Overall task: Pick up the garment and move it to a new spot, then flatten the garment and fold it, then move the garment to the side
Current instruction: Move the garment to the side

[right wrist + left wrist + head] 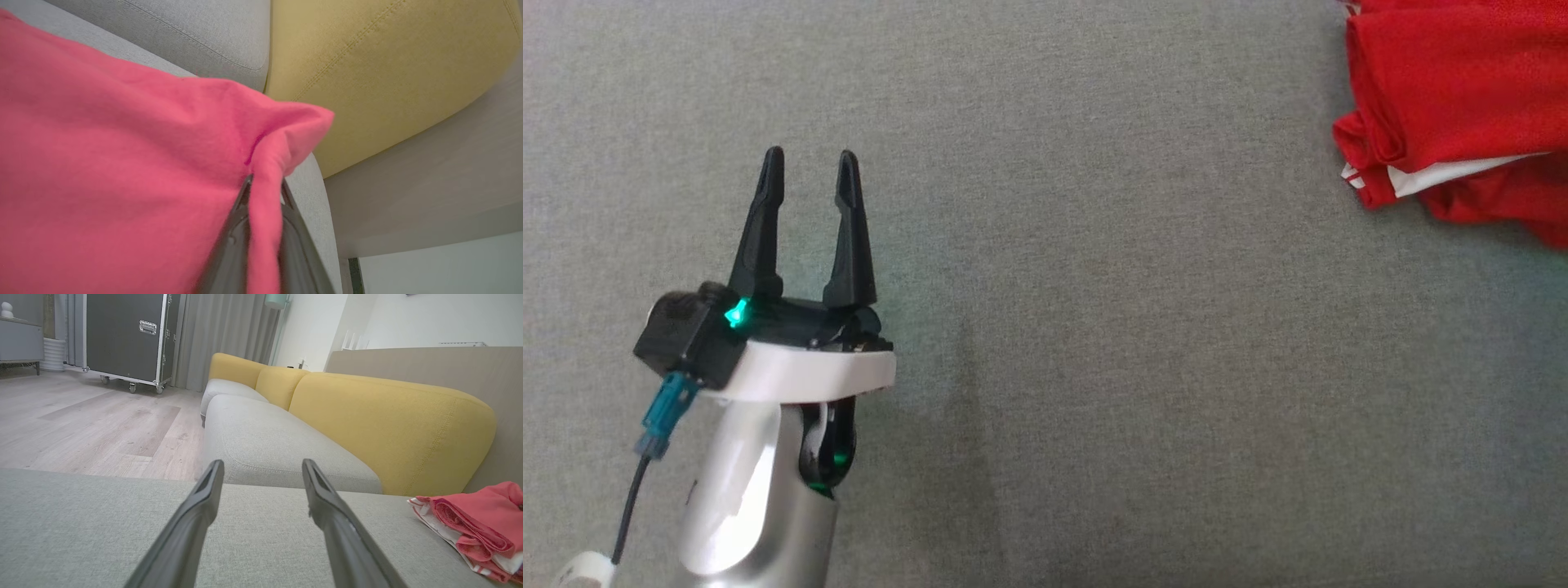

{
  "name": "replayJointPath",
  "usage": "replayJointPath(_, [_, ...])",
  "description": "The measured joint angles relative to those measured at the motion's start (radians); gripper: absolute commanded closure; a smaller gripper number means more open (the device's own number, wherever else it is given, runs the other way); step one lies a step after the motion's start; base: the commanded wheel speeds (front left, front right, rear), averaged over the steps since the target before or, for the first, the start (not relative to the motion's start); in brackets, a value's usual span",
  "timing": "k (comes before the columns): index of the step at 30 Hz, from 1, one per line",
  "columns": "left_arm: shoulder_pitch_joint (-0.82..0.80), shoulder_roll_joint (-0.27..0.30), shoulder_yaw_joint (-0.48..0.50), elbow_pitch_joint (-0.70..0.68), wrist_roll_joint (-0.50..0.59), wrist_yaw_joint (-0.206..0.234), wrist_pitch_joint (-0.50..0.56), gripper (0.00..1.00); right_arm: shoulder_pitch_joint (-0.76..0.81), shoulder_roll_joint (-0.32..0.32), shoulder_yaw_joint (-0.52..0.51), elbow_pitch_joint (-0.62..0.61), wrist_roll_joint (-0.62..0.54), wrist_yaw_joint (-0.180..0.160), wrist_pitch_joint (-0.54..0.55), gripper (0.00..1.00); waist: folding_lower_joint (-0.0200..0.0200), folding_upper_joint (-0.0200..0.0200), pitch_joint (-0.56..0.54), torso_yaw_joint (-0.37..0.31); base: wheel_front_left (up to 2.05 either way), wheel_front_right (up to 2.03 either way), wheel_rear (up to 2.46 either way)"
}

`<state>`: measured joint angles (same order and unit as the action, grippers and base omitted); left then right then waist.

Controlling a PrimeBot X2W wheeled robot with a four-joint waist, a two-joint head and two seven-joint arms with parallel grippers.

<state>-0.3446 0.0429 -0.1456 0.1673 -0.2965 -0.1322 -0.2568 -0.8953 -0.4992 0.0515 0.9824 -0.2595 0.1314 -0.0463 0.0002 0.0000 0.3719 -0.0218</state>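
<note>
Meanwhile, one red fabric garment point(1454, 98) is pinched in the right gripper point(264, 185); the left gripper point(809, 163) is held open, empty

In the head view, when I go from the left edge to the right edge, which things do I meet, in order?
left gripper, open, at the lower left → bare grey cushion in the middle → red garment with a white strip, at the upper right edge
</note>
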Motion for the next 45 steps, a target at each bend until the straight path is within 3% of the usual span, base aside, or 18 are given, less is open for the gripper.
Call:
replayJointPath(2, [-0.006, 0.001, 0.0, 0.001, 0.0, 0.0, 0.0, 0.0, 0.001, 0.006, -0.02, 0.0, -0.009, 0.0, 0.01, 1.0, 0.0, 0.0, 0.005, -0.001, 0.0, 0.0, 0.0])
replayJointPath(3, [-0.008, 0.001, 0.0, 0.002, 0.0, 0.0, 0.0, 0.0, 0.001, 0.011, -0.029, -0.001, -0.017, 0.0, 0.015, 0.65, 0.0, 0.0, 0.007, -0.003, 0.0, 0.0, 0.0])
replayJointPath(4, [-0.01, 0.001, 0.0, 0.005, 0.0, 0.0, 0.0, 0.0, 0.002, 0.015, -0.037, -0.002, -0.024, 0.0, 0.015, 0.01, 0.0, 0.0, 0.008, -0.004, 0.0, 0.0, 0.0])
replayJointPath(18, [-0.002, 0.002, 0.033, 0.018, -0.002, 0.0, 0.0, 0.0, 0.005, 0.122, -0.083, -0.059, -0.072, 0.0, -0.04, 0.0, -0.0003, 0.0, -0.094, -0.025, 0.0, 0.0, 0.0])
replayJointPath(23, [0.058, 0.002, 0.077, 0.012, 0.007, 0.0, 0.0, 0.0, 0.024, 0.244, -0.078, -0.096, -0.025, 0.0, -0.113, 0.0, -0.0003, 0.0, -0.166, -0.03, 0.0, 0.0, 0.0])
replayJointPath(27, [0.118, 0.001, 0.109, 0.004, 0.009, 0.0, 0.0, 0.0, 0.094, 0.372, -0.067, -0.161, 0.079, 0.0, -0.168, 0.0, -0.0004, 0.0001, -0.242, -0.029, 0.0, 0.0, 0.0])
replayJointPath(30, [0.155, 0.002, 0.12, -0.005, 0.009, 0.0, 0.0, 0.0, 0.151, 0.416, -0.065, -0.228, 0.144, 0.0, -0.184, 0.0, -0.0004, 0.0001, -0.284, -0.025, 0.0, 0.0, 0.0])
replayJointPath(35, [0.209, 0.0, 0.136, 0.007, -0.003, 0.0, 0.0, 0.0, 0.274, 0.429, -0.032, -0.322, 0.205, 0.0, -0.201, 0.0, -0.0004, 0.0001, -0.328, -0.018, 0.0, 0.0, 0.0])
replayJointPath(38, [0.252, 0.001, 0.153, 0.012, -0.003, 0.0, 0.0, 0.0, 0.446, 0.433, 0.031, -0.411, 0.353, 0.0, -0.202, 0.0, -0.0004, 0.0, -0.361, -0.007, 0.0, 0.0, 0.0])
replayJointPath(45, [0.311, 0.0, 0.167, 0.013, -0.029, 0.0, 0.0, 0.0, 0.677, 0.439, 0.042, -0.554, 0.427, 0.0, -0.205, 0.0, -0.0003, 0.0001, -0.387, 0.006, 0.0, 0.0, 0.0])
